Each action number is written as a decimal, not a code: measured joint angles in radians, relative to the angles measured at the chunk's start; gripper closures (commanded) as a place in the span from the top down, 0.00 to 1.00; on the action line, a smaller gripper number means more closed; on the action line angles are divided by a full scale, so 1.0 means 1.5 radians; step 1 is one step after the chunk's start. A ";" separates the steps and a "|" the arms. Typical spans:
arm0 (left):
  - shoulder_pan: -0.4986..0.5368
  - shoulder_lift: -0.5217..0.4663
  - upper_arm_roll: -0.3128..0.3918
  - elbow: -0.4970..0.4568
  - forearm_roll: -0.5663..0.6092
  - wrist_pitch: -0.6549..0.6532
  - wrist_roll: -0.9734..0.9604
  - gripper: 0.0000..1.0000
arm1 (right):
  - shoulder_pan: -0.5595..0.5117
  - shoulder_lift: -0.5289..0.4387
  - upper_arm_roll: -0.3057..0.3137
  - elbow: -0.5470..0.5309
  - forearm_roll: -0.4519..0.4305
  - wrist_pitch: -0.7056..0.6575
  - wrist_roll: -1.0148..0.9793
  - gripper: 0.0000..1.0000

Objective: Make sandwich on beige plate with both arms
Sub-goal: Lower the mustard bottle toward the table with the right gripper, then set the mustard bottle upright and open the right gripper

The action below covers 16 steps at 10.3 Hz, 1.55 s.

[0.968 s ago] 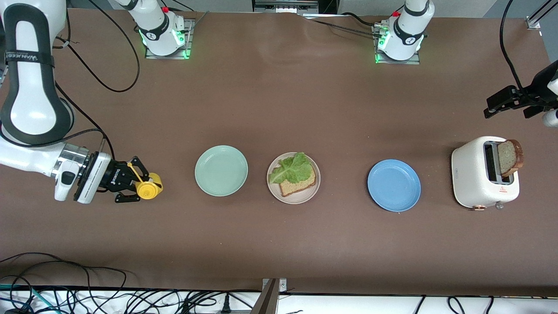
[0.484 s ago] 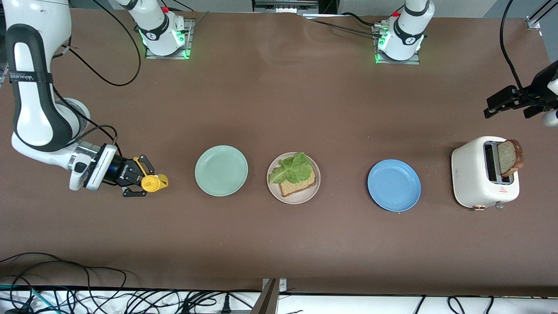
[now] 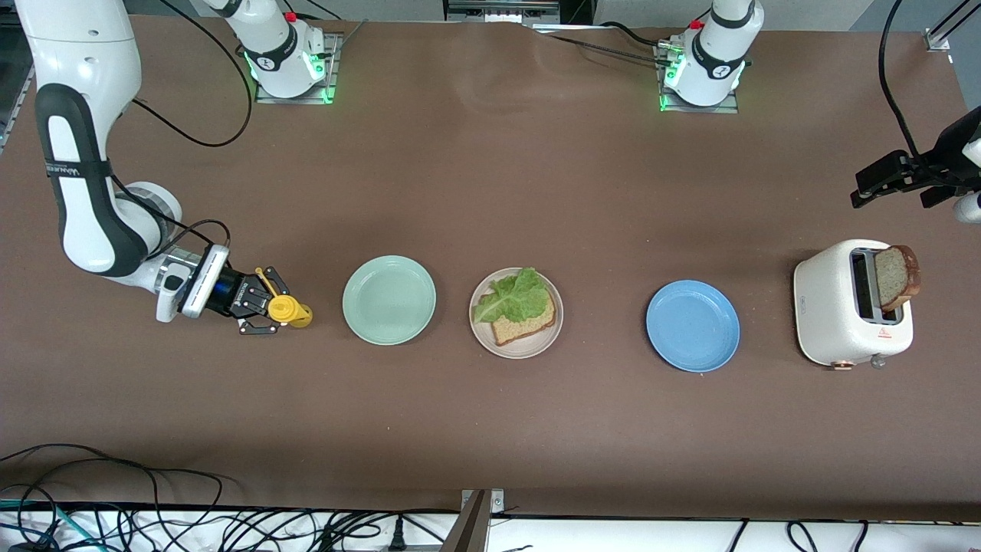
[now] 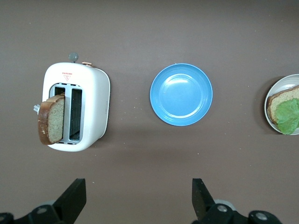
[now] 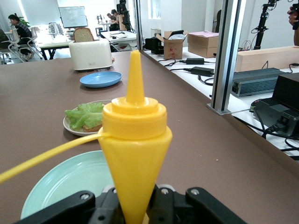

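The beige plate [image 3: 481, 331] lies mid-table with one brown bread slice [image 3: 527, 325] on it and a green lettuce leaf [image 3: 512, 299] on top; both also show in the right wrist view as the lettuce [image 5: 86, 114] on the plate [image 5: 69, 125]. A second slice [image 3: 897, 276] stands in the white toaster [image 3: 831, 307]. My right gripper [image 3: 272, 310] is shut on a yellow squeeze bottle [image 3: 291, 310], held roughly upright over the table beside the mint-green plate [image 3: 388, 300], nozzle [image 5: 135, 74] up. My left gripper [image 3: 893, 184] waits open above the table beside the toaster [image 4: 96, 107], nothing between its fingers [image 4: 72, 198].
A blue plate [image 3: 693, 326] sits between the beige plate and the toaster. Black cables run by the right arm and along the table's front edge. The table's edge and a metal post [image 5: 226, 56] show close by in the right wrist view.
The right arm has carried the yellow bottle toward the mint-green plate, its gripper swinging in from the table's end. The left arm has not moved.
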 measured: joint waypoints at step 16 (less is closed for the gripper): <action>0.000 0.003 0.000 0.000 0.000 0.000 0.000 1.00 | -0.018 0.063 0.000 -0.001 0.061 -0.023 -0.148 0.00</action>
